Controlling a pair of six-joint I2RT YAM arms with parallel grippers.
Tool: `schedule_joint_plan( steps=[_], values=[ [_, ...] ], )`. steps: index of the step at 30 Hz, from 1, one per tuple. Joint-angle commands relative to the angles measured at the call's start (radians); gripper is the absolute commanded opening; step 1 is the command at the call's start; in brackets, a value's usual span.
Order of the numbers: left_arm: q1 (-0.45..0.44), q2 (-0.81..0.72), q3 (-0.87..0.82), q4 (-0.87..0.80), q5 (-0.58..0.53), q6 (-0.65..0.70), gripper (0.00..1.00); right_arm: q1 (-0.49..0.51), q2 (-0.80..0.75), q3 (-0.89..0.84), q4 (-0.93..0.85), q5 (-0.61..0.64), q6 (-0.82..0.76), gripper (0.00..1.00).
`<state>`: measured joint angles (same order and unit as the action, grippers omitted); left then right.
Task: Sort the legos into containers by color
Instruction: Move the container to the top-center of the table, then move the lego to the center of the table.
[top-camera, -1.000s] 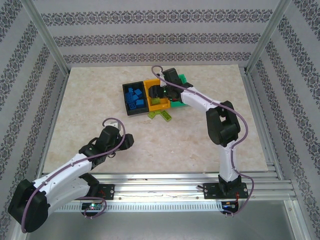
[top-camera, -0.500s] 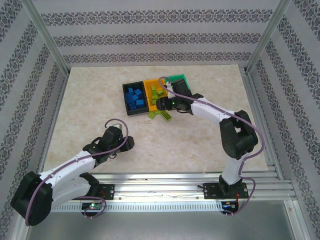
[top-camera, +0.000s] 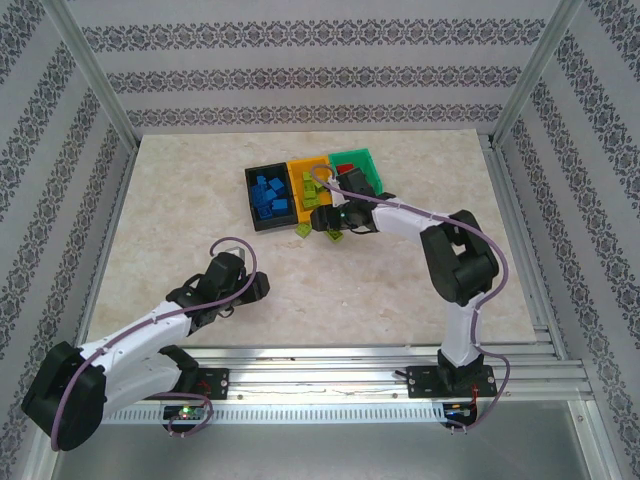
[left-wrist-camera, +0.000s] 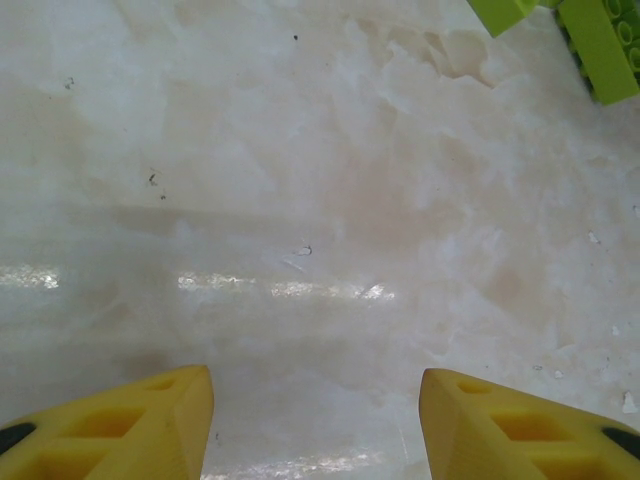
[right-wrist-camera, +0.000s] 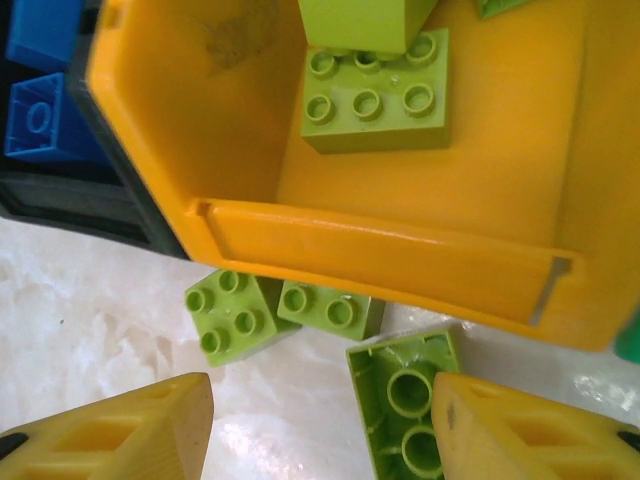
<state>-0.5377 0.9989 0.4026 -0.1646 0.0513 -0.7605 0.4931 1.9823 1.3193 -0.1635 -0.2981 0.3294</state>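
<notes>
Working the lime greens right now. My right tool (right-wrist-camera: 320, 425) hangs part-open with nothing in it, low over three loose lime legos (right-wrist-camera: 236, 315) on the counter (right-wrist-camera: 90, 300), right against the front of the orange-yellow bin (right-wrist-camera: 380, 262), which already has lime ones inside. Blues sit in the black bin (top-camera: 270, 224), and what looks like red in the teal bin (top-camera: 355, 155). Next move, I reckon: drop onto the upside-down brick (right-wrist-camera: 400, 395), close, lift over the rim. My left tool (left-wrist-camera: 315, 410) is part-open and empty too, over bare counter.

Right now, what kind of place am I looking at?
Probably a lab test cell, not a home: an aluminium frame with wallpapered panels boxes in a marble-look table.
</notes>
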Motion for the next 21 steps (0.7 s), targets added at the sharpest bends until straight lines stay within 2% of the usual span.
schedule_joint_plan(
  steps=[1, 8, 21],
  values=[
    [-0.012, -0.030, -0.018, 0.009, -0.005, -0.017, 0.57, -0.002, 0.045, 0.068, 0.022, -0.023, 0.016, 0.60],
    [-0.013, -0.061, -0.020, -0.022, -0.012, -0.017, 0.57, -0.002, 0.121, 0.180, -0.002, -0.039, 0.019, 0.60],
    [-0.013, -0.040, -0.034, 0.020, -0.003, -0.024, 0.57, 0.043, 0.079, 0.105, -0.057, 0.092, -0.065, 0.60]
  ],
)
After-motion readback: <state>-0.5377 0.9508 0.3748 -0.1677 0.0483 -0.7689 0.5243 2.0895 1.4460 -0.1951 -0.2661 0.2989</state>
